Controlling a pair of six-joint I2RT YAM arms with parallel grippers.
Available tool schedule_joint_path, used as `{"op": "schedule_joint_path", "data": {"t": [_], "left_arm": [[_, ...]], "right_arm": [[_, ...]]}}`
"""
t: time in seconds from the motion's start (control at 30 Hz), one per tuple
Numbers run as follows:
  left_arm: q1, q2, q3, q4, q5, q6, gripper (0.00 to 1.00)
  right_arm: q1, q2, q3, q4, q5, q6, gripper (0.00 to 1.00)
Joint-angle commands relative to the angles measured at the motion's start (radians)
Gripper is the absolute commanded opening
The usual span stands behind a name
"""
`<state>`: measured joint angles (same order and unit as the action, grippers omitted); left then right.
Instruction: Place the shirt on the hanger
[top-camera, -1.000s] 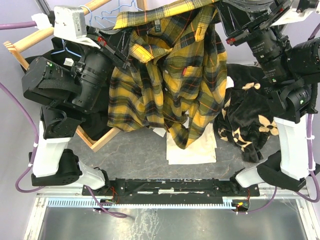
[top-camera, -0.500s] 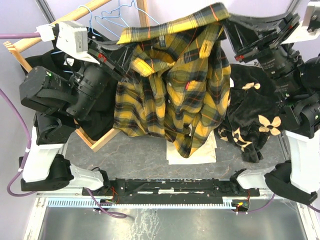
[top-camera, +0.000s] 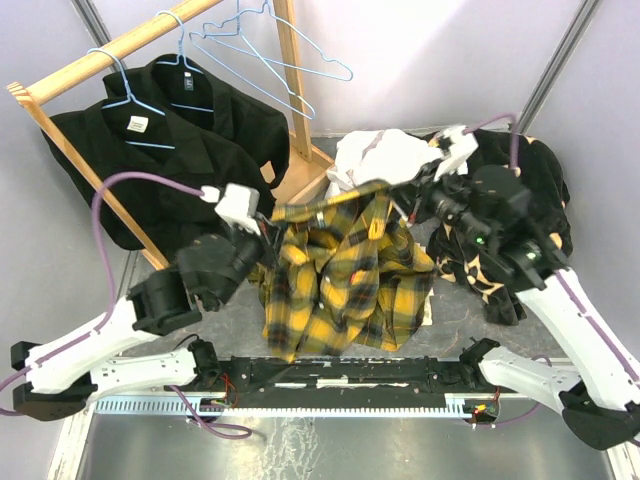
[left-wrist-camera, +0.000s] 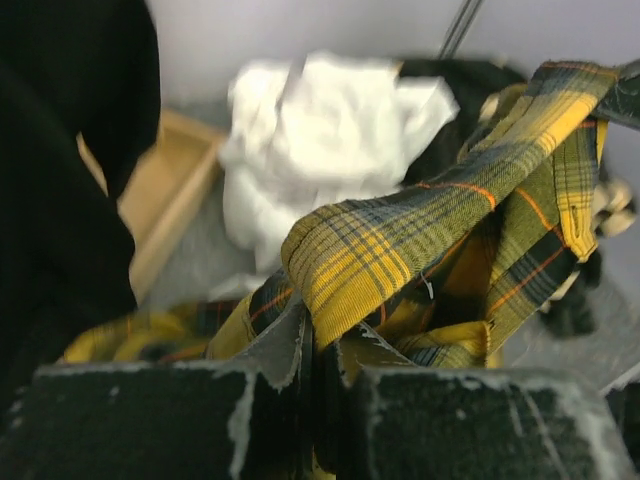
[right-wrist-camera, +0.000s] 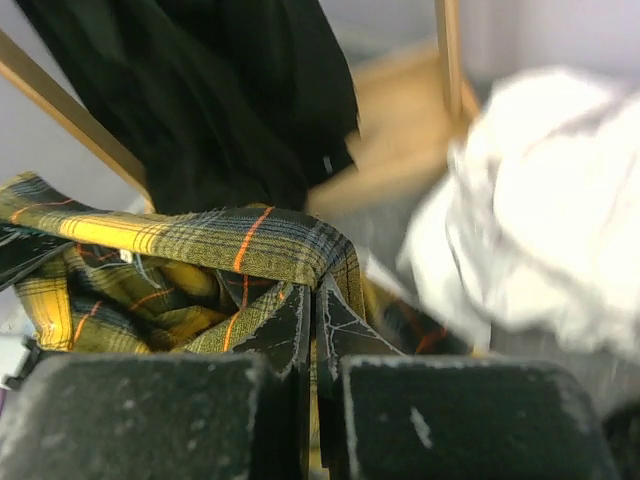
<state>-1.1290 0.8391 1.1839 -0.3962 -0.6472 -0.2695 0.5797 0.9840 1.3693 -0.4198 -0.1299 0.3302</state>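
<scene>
The yellow-and-black plaid shirt (top-camera: 340, 280) hangs between my two grippers, its collar edge stretched between them and its body drooping onto the table. My left gripper (top-camera: 272, 222) is shut on the shirt (left-wrist-camera: 390, 250) at the collar's left end. My right gripper (top-camera: 400, 192) is shut on the shirt (right-wrist-camera: 220, 245) at the collar's right end. An empty light-blue wire hanger (top-camera: 275, 60) hangs on the wooden rail (top-camera: 120, 45) at the back, well away from both grippers.
Two black shirts (top-camera: 170, 150) hang on blue hangers from the rail at back left. A cream-white shirt (top-camera: 385, 160) lies behind the plaid one. A black flowered garment (top-camera: 500, 250) lies at right. The rack's wooden post (top-camera: 290, 90) and base stand at the back centre.
Both arms have dropped from high up near the camera, lowering the plaid shirt with them. The rail, hangers and white shirt are uncovered now.
</scene>
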Motion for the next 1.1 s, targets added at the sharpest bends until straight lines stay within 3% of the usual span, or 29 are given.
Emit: {"op": "schedule_joint_path", "data": {"t": [0.0,0.27,0.4,0.63,0.8,1.07], "left_arm": [[0.012,-0.054,-0.239,0.032,-0.06,-0.308,0.03],[0.019,-0.019,-0.378,0.053,-0.017,-0.403,0.03],[0.061,-0.006,-0.377,0.008,-0.009,-0.411,0.11],[0.192,0.021,-0.391,0.003,0.15,-0.389,0.14],[0.209,0.042,-0.399,0.024,0.198,-0.371,0.22],[0.213,0.128,-0.436,0.108,0.253,-0.367,0.18]], "right_arm": [[-0.022,0.002,-0.172,-0.005,0.074,0.116,0.0],[-0.021,0.098,-0.255,-0.075,0.041,0.124,0.0],[-0.023,0.091,-0.275,-0.083,0.062,0.123,0.04],[-0.022,0.078,-0.281,-0.1,0.08,0.122,0.07],[-0.022,0.091,-0.289,-0.116,0.053,0.126,0.1],[-0.014,0.155,-0.378,-0.061,-0.019,0.178,0.1]]}}
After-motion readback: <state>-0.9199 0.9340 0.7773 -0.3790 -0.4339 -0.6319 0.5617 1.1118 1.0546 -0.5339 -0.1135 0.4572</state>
